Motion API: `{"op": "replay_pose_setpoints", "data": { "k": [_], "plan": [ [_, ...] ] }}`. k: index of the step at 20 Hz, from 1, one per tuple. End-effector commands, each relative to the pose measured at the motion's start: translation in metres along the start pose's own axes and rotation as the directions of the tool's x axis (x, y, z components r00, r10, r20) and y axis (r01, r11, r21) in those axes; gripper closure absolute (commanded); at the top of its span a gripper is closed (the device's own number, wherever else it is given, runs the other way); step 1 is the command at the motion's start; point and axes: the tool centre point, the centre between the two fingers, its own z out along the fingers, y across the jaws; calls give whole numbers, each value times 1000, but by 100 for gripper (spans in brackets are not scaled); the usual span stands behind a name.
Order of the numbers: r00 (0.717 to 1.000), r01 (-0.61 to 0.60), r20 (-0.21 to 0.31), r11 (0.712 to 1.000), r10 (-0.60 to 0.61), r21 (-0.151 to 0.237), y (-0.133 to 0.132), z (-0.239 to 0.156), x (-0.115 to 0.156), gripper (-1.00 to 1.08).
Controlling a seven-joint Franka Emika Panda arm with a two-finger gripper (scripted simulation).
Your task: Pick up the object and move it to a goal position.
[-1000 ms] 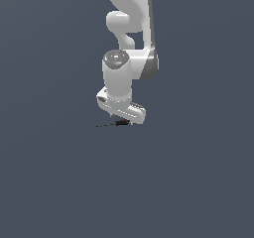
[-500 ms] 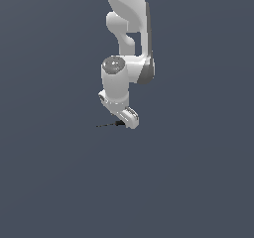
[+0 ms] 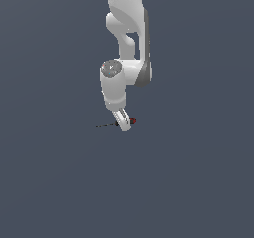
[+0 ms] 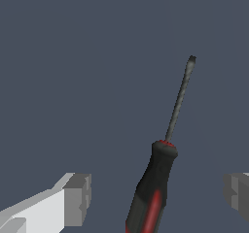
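The object is a small screwdriver (image 4: 153, 188) with a black handle streaked red and a thin dark shaft, lying on the flat grey floor. In the wrist view its handle lies between my two grey fingertips (image 4: 78, 198), apart from both. My gripper (image 4: 158, 198) is open around the handle. In the exterior view the gripper (image 3: 124, 123) hangs low over the screwdriver (image 3: 106, 125), whose shaft points to the exterior view's left and whose red cap shows just right of the fingers.
Plain grey floor (image 3: 59, 182) lies all round, with no other objects or edges in view. The white arm (image 3: 126, 38) rises straight above the gripper.
The wrist has turned about its vertical axis, so the hand now looks narrow in the exterior view. The gripper has dropped slightly toward the screwdriver, which has not moved.
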Motion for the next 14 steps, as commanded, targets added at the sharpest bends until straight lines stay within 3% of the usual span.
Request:
{"op": "replay_pose_setpoints", "data": {
  "k": [1,14],
  "plan": [
    [997,-73,-3,997,73,-1,6,5,1,-92],
    [963,-269,-15,963,269,-1,22,20,3,-92]
  ]
}}
